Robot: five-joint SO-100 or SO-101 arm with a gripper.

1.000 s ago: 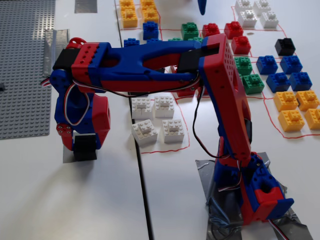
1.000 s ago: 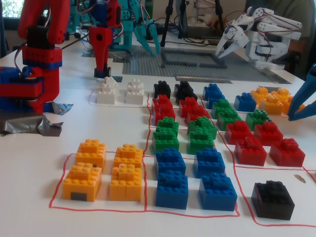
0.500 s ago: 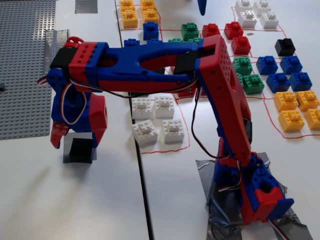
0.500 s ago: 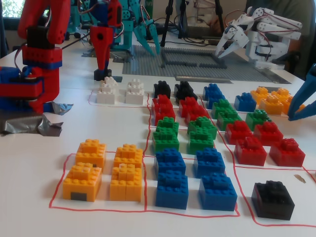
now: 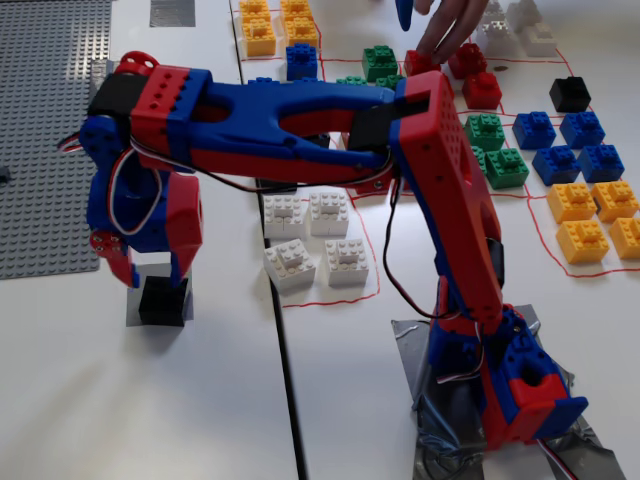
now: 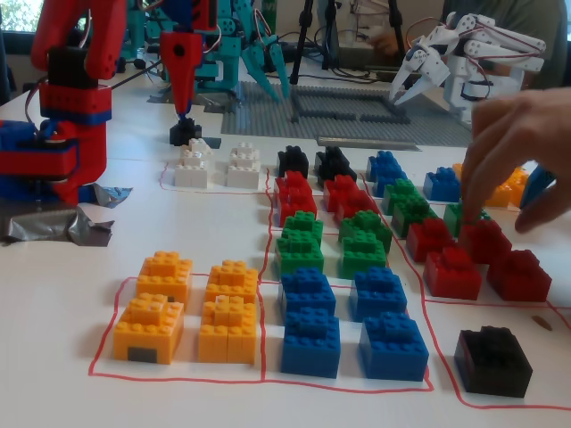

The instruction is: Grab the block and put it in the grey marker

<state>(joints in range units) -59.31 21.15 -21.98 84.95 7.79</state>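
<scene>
The black block [image 5: 163, 301] rests on the grey marker [image 5: 133, 306], a flat dark patch on the table's left part in a fixed view. My gripper [image 5: 152, 277] hangs just above the block, pointing down, its jaws open and holding nothing. In the other fixed view the same block [image 6: 186, 135] stands just beyond the white bricks with the gripper [image 6: 183, 111] over it, clear of its studs. The marker cannot be made out there.
A person's hand [image 5: 449, 28] reaches over the red bricks [image 6: 486, 241] at the far side. Red-outlined fields hold white bricks [image 5: 310, 238], other black bricks [image 5: 570, 93] and coloured ones. A grey studded baseplate [image 5: 45, 120] lies left; the arm's taped base [image 5: 520, 390] stands right.
The gripper let go of the black block on the grey patch, then rose above it. A hand has come in over the red bricks.
</scene>
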